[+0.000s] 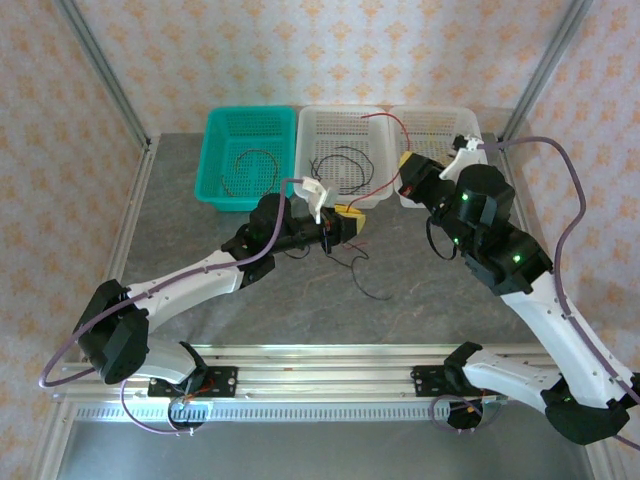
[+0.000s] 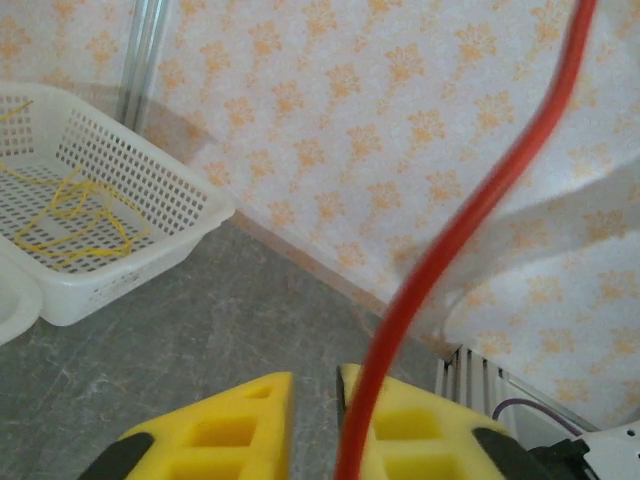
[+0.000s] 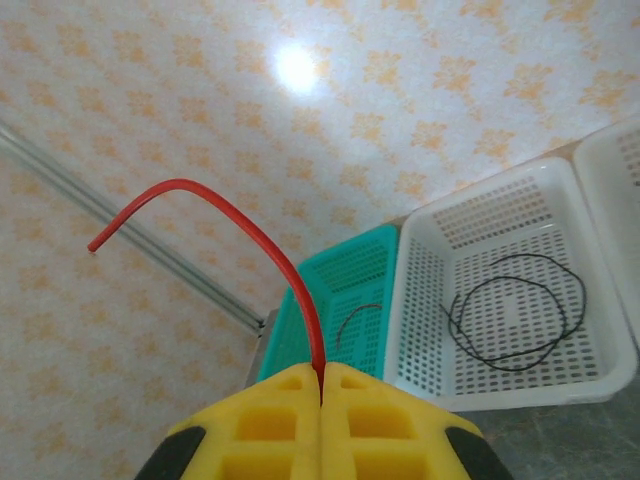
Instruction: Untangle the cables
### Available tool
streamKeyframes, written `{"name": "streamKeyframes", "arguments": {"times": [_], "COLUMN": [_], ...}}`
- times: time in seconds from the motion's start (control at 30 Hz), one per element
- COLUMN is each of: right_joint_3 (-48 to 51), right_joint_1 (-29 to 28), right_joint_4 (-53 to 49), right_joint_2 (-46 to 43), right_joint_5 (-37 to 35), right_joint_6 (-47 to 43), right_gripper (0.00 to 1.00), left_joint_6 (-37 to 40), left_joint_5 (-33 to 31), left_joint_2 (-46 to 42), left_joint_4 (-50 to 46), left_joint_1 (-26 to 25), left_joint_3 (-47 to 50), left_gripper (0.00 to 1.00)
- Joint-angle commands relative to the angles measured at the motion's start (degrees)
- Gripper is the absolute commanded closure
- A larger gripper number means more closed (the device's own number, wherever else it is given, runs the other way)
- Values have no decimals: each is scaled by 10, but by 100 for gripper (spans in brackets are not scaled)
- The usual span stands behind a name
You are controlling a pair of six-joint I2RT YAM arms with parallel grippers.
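The red cable [image 3: 250,215] rises from my right gripper [image 3: 322,375], which is shut on it above the right white basket [image 1: 440,118]. From there the red cable [image 1: 383,115] arcs over the baskets and also runs down to my left gripper [image 1: 348,222]. In the left wrist view the red cable [image 2: 470,220] crosses the front of the right finger, while the left gripper [image 2: 315,385] shows a narrow gap with bare table between its jaws. A black cable [image 1: 345,165] lies coiled in the middle white basket [image 1: 305,125]. A yellow cable [image 2: 80,215] lies in a white basket [image 2: 190,215].
A teal basket [image 1: 215,170] at the back left holds a dark cable [image 1: 250,170]. A loose black strand [image 1: 365,280] trails on the grey table in front of the left gripper. Patterned walls and metal posts close in the back and sides.
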State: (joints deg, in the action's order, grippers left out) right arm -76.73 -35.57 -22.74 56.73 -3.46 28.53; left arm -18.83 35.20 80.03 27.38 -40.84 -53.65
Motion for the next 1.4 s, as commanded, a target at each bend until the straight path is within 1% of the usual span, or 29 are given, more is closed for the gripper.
{"name": "streamKeyframes", "arguments": {"times": [0.0, 0.07, 0.23, 0.27, 0.3, 0.33, 0.37, 0.4, 0.43, 0.47, 0.53, 0.6, 0.7, 0.83, 1.03, 1.1, 1.2, 1.37], "right_joint_3": [-5, -2, 9, 18, 26, 40, 56, 72, 90, 107, 142, 185, 273, 360, 420, 419, 430, 477], "right_joint_1": [2, 2, 3, 3, 3, 3, 4, 4, 4, 4, 5, 5, 5, 5, 4, 3, -4, -7], "right_joint_4": [-20, -27, -42, -40, -36, -29, -22, -14, -8, -3, 10, 44, 128, 196, 298, 319, 372, 481], "right_joint_2": [-6, -5, 13, 18, 19, 17, 13, 8, 1, -7, -24, -44, -77, -79, -31, -7, 20, 45], "right_joint_5": [-60, -80, -108, -106, -103, -102, -104, -109, -117, -125, -128, -89, 64, 135, 248, 287, 313, 283], "right_joint_6": [1, 0, -18, -28, -37, -45, -50, -54, -57, -60, -74, -109, -196, -226, -262, -269, -266, -279], "right_gripper": [100, 100, 100, 95, 84, 70, 60, 51, 45, 40, 35, 33, 27, 25, 21, 21, 22, 22], "left_joint_6": [8, 8, 14, 16, 18, 18, 17, 15, 13, 12, 16, 25, 33, 46, 48, 51, 50, 50], "left_joint_5": [-8, -10, -23, -33, -47, -65, -78, -87, -98, -111, -128, -132, -125, -112, -98, -96, -95, -97], "left_joint_2": [-6, -9, -21, -23, -25, -27, -28, -27, -28, -26, -17, -4, 12, 21, 33, 36, 37, 31], "left_joint_4": [-7, -13, -43, -58, -75, -98, -122, -143, -167, -197, -259, -315, -378, -418, -449, -455, -453, -447], "left_joint_1": [4, 4, 5, 5, 6, 9, 13, 18, 23, 27, 35, 41, 49, 53, 62, 62, 62, 63], "left_joint_3": [-14, -12, -17, -22, -27, -36, -47, -56, -69, -85, -122, -160, -205, -242, -272, -276, -273, -270], "left_gripper": [91, 100, 100, 100, 100, 100, 100, 100, 100, 100, 100, 100, 100, 100, 100, 100, 100, 100]}}
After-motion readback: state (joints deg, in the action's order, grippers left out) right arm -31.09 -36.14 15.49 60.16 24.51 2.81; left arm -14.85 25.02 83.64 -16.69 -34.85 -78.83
